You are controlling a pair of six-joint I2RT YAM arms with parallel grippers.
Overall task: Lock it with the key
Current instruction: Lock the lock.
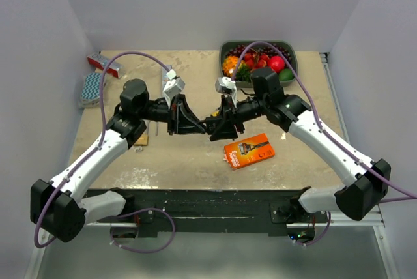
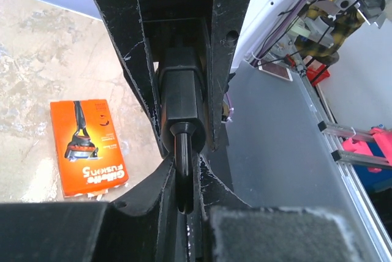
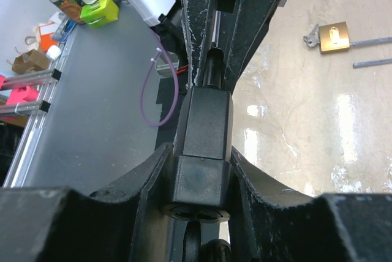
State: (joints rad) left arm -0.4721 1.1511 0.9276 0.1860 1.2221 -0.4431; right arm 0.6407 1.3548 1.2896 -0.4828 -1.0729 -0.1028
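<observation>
So the table [image 1: 182, 168] is a beige, stone-look top, and both arms reach in over the middle of it and meet nose to nose. The left arm [image 1: 98, 155] comes in from the left and the right arm [image 1: 326, 142] from the right, both held up off the surface.

At the back right there's a dark bowl [image 1: 291, 51] full of fruit. Just in front of where the arms meet, an orange Gillette Fusion5 razor box [image 1: 249, 151] lies flat on the table.

The actual action is in the air between the two tools. The right tool [image 3: 202, 164] is clamped on a black lock body [image 3: 205, 121], one finger on each side of the block. A round stem comes out of the far end of it, which looks like the key [image 2: 182, 145]. The left tool [image 2: 184, 207] is pinched together on that, so the two tools are basically joined through lock and key.

There's also a small brass padlock [image 3: 334, 37] lying on the table near the left arm, well apart from all that, with what looks like a bunch of keys touching it.
</observation>
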